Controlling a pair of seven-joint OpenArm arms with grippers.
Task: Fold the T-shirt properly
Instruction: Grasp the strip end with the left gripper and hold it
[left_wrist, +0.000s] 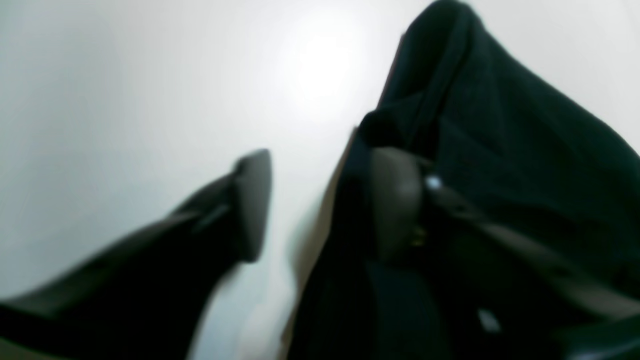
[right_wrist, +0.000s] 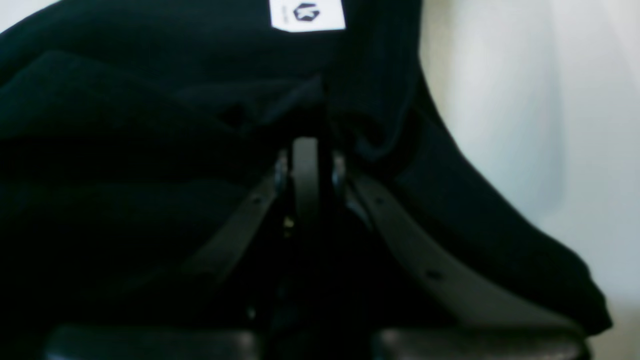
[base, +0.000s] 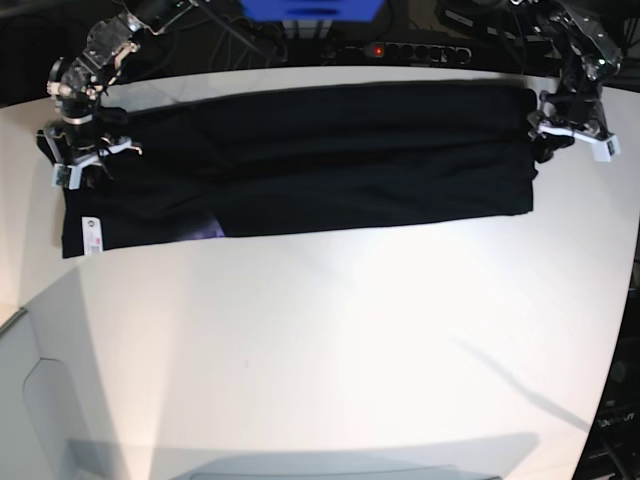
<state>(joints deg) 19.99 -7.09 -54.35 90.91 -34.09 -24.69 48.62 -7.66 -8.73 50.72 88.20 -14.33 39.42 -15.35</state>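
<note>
T-shirt (base: 330, 160) between grippers, right gripper (right_wrist: 306, 150) clamped (left gripper (left_wrist: 320, 200) spread)

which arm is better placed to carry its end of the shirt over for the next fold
Right, likely. The right claw is shut on the T-shirt at its label end, ready to lift. The left claw stands open beside the other end, cloth against one finger only, so it would need to regrip first.

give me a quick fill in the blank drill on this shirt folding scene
1. The T-shirt is ____ in colour.
2. It lies on a ____ table.
3. The left gripper has its jaws ____.
4. The right gripper is shut on the ____.

Missing words: black; white; open; T-shirt
</note>
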